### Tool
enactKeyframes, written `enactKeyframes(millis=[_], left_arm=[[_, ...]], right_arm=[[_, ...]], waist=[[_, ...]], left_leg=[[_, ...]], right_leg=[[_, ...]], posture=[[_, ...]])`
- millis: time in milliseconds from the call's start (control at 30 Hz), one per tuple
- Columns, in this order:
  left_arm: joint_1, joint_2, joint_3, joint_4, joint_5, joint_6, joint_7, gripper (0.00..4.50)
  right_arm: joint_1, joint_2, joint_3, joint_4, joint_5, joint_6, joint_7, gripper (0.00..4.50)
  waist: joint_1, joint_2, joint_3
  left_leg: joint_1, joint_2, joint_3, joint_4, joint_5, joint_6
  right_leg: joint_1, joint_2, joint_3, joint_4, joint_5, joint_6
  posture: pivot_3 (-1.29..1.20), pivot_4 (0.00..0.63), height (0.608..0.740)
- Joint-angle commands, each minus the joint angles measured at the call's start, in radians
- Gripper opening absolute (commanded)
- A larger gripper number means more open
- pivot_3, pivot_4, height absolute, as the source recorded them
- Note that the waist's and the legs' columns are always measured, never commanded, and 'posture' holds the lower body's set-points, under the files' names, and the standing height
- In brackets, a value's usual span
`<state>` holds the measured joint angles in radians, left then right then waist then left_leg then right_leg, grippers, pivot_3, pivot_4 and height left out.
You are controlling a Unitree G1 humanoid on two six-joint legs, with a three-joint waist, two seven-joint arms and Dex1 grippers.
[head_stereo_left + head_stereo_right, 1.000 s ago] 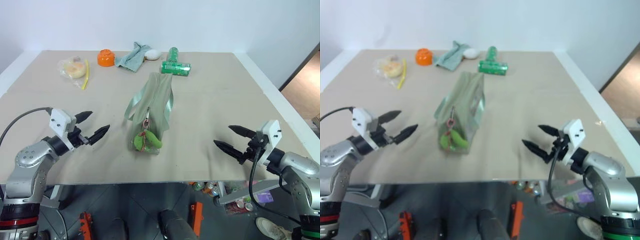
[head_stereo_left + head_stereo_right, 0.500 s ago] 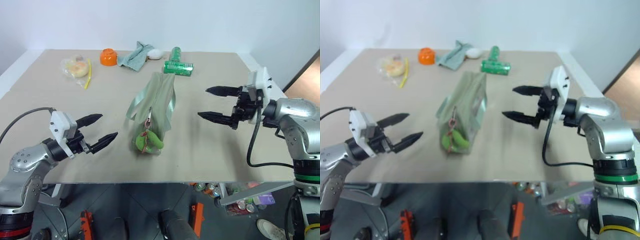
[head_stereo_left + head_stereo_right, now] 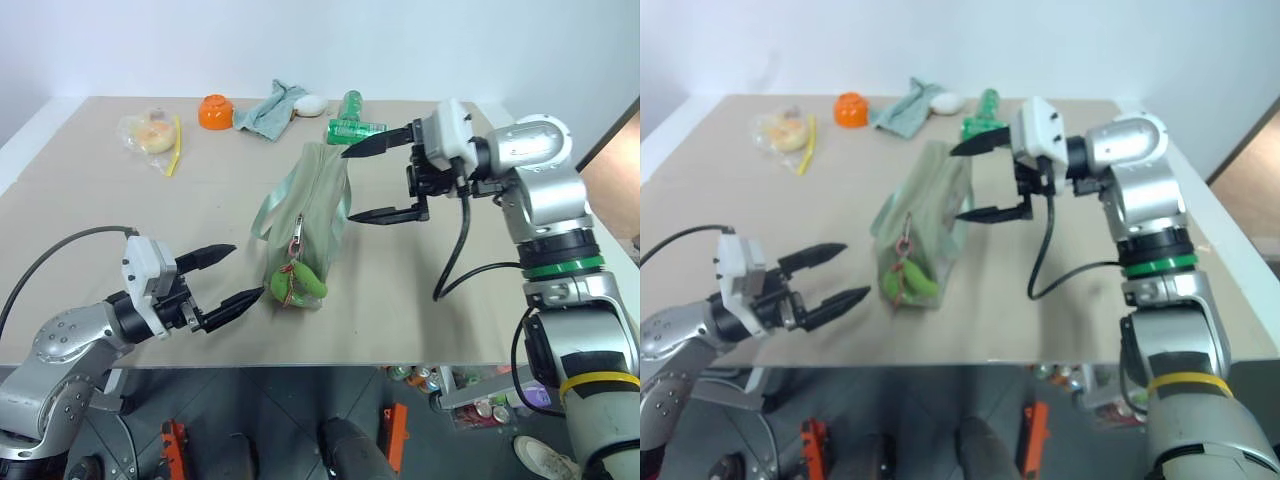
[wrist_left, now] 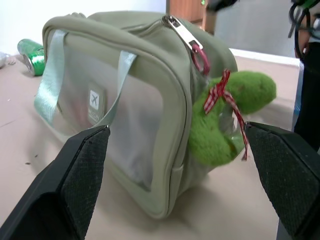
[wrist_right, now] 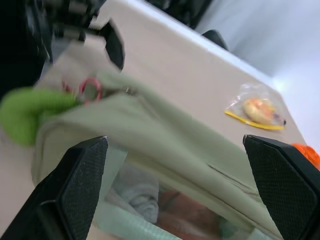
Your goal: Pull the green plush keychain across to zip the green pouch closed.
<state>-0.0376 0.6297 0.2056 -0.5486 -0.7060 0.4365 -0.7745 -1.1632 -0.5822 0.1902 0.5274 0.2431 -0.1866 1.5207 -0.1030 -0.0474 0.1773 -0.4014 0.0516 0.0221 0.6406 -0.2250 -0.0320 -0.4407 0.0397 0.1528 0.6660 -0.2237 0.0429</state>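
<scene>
green pouch (image 4: pixel 150 60): matt sage fabric, clear plastic side, woven strap handles
green plush keychain (image 4: pixel 225 120): fuzzy soft plush, red ribbon cord
zipper pull (image 4: pixel 181 31): smooth metal
table (image 3: pixel 100 200): matt beige surface
gripper fingers (image 4: pixel 75 180): black, finely textured

The pouch (image 4: pixel 135 115) blocks the back of the keychain (image 4: pixel 227 120), and the pouch's far end lies behind its own near wall in the left wrist view. In the right wrist view the pouch (image 5: pixel 165 150) is blurred and cut off at the bottom edge; its contents show as pale and reddish shapes that cannot be told. The bagged thing (image 3: pixel 150 132) on the table (image 3: pixel 90 200) is too small to identify.
</scene>
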Motion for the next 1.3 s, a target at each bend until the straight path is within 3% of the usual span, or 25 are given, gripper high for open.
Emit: enactKeyframes(millis=[33,300,700,800,1133,1167,1300], left_arm=[[-0.019,-0.012,-0.005,-0.051,-0.017,0.0,0.025,4.45],[-0.088,-0.03,0.009,-0.041,-0.074,0.062,0.109,4.45],[-0.124,-0.053,0.026,-0.052,-0.148,0.12,0.213,4.45],[-0.139,-0.057,0.013,-0.05,-0.147,0.121,0.226,4.5],[-0.152,-0.062,0.013,-0.041,-0.14,0.117,0.229,4.5],[-0.152,-0.06,0.017,-0.036,-0.141,0.116,0.226,4.5],[-0.16,-0.034,0.046,0.012,-0.12,0.096,0.188,4.5]], right_arm=[[-0.094,0.03,0.001,0.118,-0.05,-0.159,0.038,4.5],[-0.238,0.124,0.036,0.429,-0.161,-0.46,0.044,4.5],[-0.286,0.128,0.044,0.587,-0.264,-0.645,0.015,4.5],[-0.295,0.141,0.039,0.604,-0.276,-0.663,0.0,3.66],[-0.301,0.148,0.037,0.614,-0.298,-0.688,-0.005,0.22],[-0.307,0.15,0.038,0.61,-0.297,-0.673,0.0,0.03],[-0.332,0.157,0.037,0.59,-0.295,-0.61,0.018,0.03]], waist=[[0.0,0.0,0.0],[-0.001,0.0,0.0],[-0.001,0.001,0.001],[-0.002,0.002,0.001],[-0.002,0.002,0.001],[-0.002,0.002,0.001],[-0.002,0.003,0.002]], left_leg=[[0.0,0.0,0.0,0.0,0.0,0.0],[0.001,0.001,-0.002,0.0,0.0,0.0],[0.0,0.0,-0.005,0.0,0.001,-0.001],[0.0,0.0,-0.005,0.0,0.001,-0.001],[0.0,0.0,-0.01,0.0,0.002,-0.003],[0.0,0.0,-0.011,0.0,0.002,-0.004],[0.0,0.0,-0.012,0.0,0.003,-0.005]], right_leg=[[0.0,0.0,0.0,0.0,0.001,-0.001],[0.001,0.0,-0.003,0.0,0.002,-0.003],[0.001,0.0,-0.006,0.001,0.002,-0.004],[0.001,0.0,-0.006,0.001,0.002,-0.004],[0.002,0.0,-0.011,0.001,0.002,-0.005],[0.002,0.0,-0.012,0.001,0.002,-0.005],[0.002,0.0,-0.014,0.002,0.003,-0.006]], posture=[[0.0,0.15,0.74],[0.0,0.15,0.74],[0.0,0.15,0.74],[0.0,0.15,0.74],[0.0,0.15,0.74],[0.0,0.15,0.74],[0.0,0.15,0.74]])
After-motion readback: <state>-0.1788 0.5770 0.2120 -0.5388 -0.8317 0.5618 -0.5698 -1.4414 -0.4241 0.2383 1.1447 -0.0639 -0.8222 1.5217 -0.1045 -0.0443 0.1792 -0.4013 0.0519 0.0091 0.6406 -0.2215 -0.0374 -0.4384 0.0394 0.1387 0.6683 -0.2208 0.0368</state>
